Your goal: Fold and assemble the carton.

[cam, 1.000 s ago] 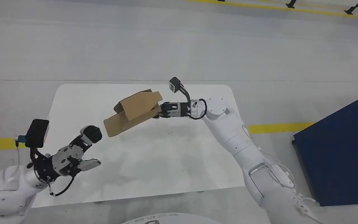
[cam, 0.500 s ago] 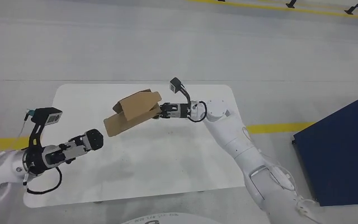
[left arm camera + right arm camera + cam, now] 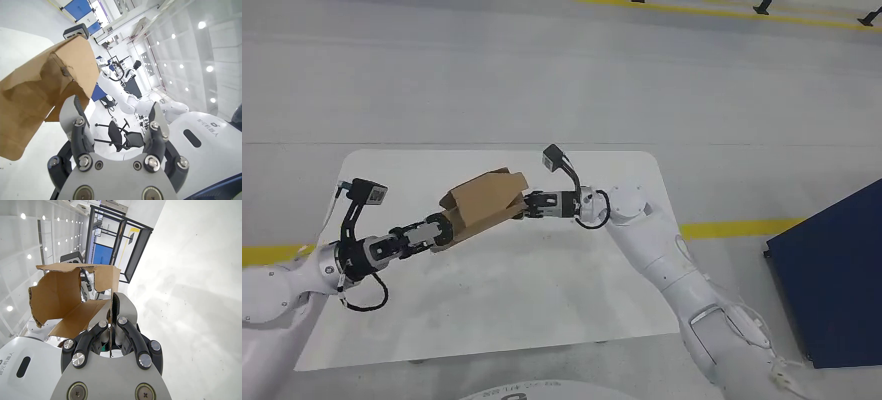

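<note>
A brown cardboard carton (image 3: 482, 199), partly opened with loose flaps, hangs above the white table (image 3: 542, 300). My right gripper (image 3: 523, 203) is shut on one wall of the carton (image 3: 62, 298), with the cardboard edge pinched between its fingers (image 3: 123, 308). My left gripper (image 3: 444, 232) is open at the carton's other end, and one of its fingers (image 3: 70, 111) touches or nearly touches a lower flap of the carton (image 3: 47, 83). Nothing lies between the left jaws.
A dark blue bin (image 3: 832, 270) stands on the floor to the right of the table. Yellow floor tape (image 3: 742, 228) runs past the table's right side.
My left arm has swung up from the table's near left edge to the carton's left end. The carton has barely changed shape and its long lower flap still sticks out.
</note>
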`<state>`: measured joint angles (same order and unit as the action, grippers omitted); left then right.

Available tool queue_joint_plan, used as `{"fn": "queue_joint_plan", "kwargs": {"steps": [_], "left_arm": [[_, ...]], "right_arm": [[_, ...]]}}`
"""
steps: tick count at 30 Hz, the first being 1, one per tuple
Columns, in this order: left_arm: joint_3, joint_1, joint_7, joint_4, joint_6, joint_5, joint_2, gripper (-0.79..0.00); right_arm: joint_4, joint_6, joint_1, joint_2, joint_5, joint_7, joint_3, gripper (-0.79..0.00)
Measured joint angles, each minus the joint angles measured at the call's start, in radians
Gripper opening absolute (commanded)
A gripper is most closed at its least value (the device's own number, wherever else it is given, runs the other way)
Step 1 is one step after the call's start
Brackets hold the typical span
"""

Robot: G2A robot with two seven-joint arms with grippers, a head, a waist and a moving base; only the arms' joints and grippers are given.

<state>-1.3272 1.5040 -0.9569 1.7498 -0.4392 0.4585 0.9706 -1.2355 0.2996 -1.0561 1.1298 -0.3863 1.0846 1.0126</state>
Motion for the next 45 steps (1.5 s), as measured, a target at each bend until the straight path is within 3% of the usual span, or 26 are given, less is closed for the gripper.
{"fn": "queue_joint_plan", "kwargs": {"steps": [12, 19, 24, 25, 27, 31, 33, 39, 45], "left_arm": [[0.042, -0.048, 0.050, -0.041, 0.037, -0.037, 0.011, -0.215], [0.065, -0.057, 0.027, -0.062, 0.059, 0.017, 0.016, -0.252], [0.074, -0.072, 0.021, -0.074, 0.077, 0.031, 0.019, -0.243], [0.076, -0.077, 0.025, -0.078, 0.081, 0.030, 0.021, -0.175], [0.081, -0.084, 0.032, -0.083, 0.085, 0.025, 0.022, -0.172], [0.096, -0.097, 0.054, -0.090, 0.088, 0.003, 0.027, -0.237], [0.106, -0.103, 0.055, -0.093, 0.094, -0.001, 0.029, -0.323], [0.140, -0.135, 0.056, -0.120, 0.098, 0.017, 0.039, -0.471], [0.159, -0.159, 0.081, -0.142, 0.085, -0.004, 0.047, -0.674]], "right_arm": [[-0.017, -0.001, -0.011, -0.002, 0.015, 0.004, 0.004, -0.785], [-0.030, 0.009, -0.025, 0.000, 0.034, -0.067, 0.007, -0.785], [-0.043, 0.009, -0.031, 0.002, 0.052, -0.093, 0.002, -0.785], [-0.045, 0.010, -0.033, 0.002, 0.054, -0.094, 0.001, -0.785], [-0.047, 0.010, -0.034, 0.002, 0.055, -0.091, 0.001, -0.785], [-0.049, 0.008, -0.036, 0.002, 0.056, -0.085, 0.002, -0.785], [-0.050, 0.004, -0.036, 0.002, 0.057, -0.086, 0.002, -0.785], [-0.054, -0.005, -0.034, 0.004, 0.069, -0.091, -0.005, -0.785], [-0.054, -0.010, -0.033, 0.006, 0.074, -0.097, -0.009, -0.785]]}}
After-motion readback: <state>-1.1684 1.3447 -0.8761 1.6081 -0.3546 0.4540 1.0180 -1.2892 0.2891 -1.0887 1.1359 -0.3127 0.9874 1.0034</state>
